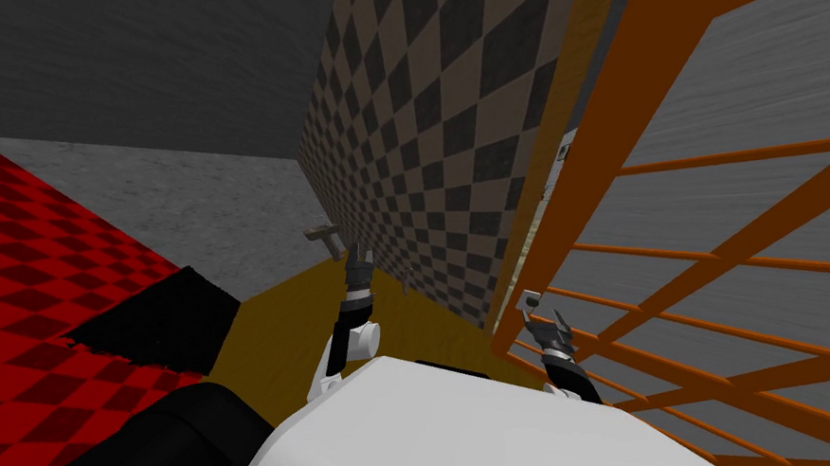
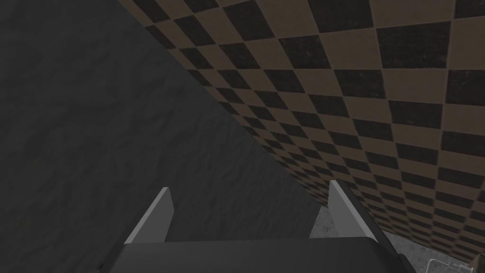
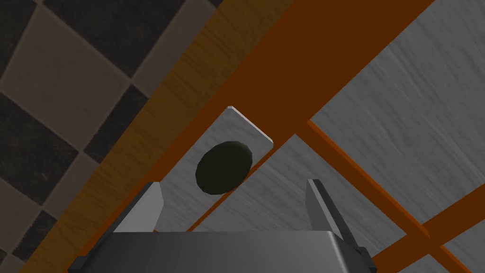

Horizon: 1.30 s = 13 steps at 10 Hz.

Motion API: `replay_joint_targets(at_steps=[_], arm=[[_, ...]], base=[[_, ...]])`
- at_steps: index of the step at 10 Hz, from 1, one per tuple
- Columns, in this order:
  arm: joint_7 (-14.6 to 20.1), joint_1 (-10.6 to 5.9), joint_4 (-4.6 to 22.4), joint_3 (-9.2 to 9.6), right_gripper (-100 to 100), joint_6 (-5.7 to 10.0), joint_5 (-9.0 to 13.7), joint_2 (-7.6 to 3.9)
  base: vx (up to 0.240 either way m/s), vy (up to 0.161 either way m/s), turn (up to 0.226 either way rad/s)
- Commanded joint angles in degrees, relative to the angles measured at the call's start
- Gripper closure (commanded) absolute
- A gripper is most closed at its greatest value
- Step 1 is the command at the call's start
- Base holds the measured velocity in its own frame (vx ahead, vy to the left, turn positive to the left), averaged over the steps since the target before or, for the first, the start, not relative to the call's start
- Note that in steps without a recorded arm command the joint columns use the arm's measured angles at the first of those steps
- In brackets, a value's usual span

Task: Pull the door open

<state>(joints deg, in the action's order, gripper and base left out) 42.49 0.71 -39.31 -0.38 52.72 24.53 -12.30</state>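
The door (image 1: 624, 101) has orange bars over grey panels and fills the right of the head view. Its small grey handle (image 1: 526, 302) sits at the door's edge, with my right gripper (image 1: 546, 325) just below it. In the right wrist view a dark round knob (image 3: 222, 167) on a grey plate (image 3: 232, 128) lies on the orange stile (image 3: 284, 80). My right gripper (image 3: 234, 208) is open there, and the knob stands ahead of the gap, nearer one finger, untouched. My left gripper (image 1: 355, 255) is raised beside the checkered wall (image 1: 433, 147), open (image 2: 251, 215) and empty.
A brown-and-black checkered wall (image 2: 360, 85) meets the door frame (image 1: 570, 87) to the door's left. A grey lever-like piece (image 1: 323, 234) hangs close to the left gripper. A red checkered surface (image 1: 18, 283) and a black area (image 1: 155, 322) lie to the left over a yellowish floor (image 1: 279, 324).
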Motion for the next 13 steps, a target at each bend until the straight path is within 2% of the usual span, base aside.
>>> replay_joint_targets(at_steps=[1,3,4,6,7,8,9,11,12,13], arm=[[1.6,-0.05,-0.2,0.15,-100,-0.16,0.6,0.14],[5.4,-0.44,-0.4,0.75,-100,-0.56,3.0,0.68],[6.2,-0.44,-0.4,0.75,-100,-0.56,3.0,0.68],[9.8,-0.82,-0.7,1.34,-100,-0.96,5.3,1.22],[10.8,-0.82,-0.7,1.34,-100,-0.96,5.3,1.22],[12.8,-1.01,-0.8,1.62,-100,-1.15,6.5,1.48],[13.1,-1.01,-0.8,1.62,-100,-1.15,6.5,1.48],[16.8,-1.36,-1.1,2.16,-100,-1.51,8.6,1.97],[17.4,-1.36,-1.1,2.16,-100,-1.51,8.6,1.97],[19.4,-1.52,-1.2,2.41,-100,-1.68,9.6,2.2]], base=[[-0.05,-0.012,0.034],[-0.072,-0.015,0.078],[-0.066,-0.016,0.032],[-0.071,-0.019,0.081],[-0.059,-0.023,0.033],[-0.066,-0.009,0.04],[-0.049,-0.008,0.031],[-0.064,-0.016,0.072],[-0.064,-0.016,0.032],[-0.05,-0.004,0.04]])
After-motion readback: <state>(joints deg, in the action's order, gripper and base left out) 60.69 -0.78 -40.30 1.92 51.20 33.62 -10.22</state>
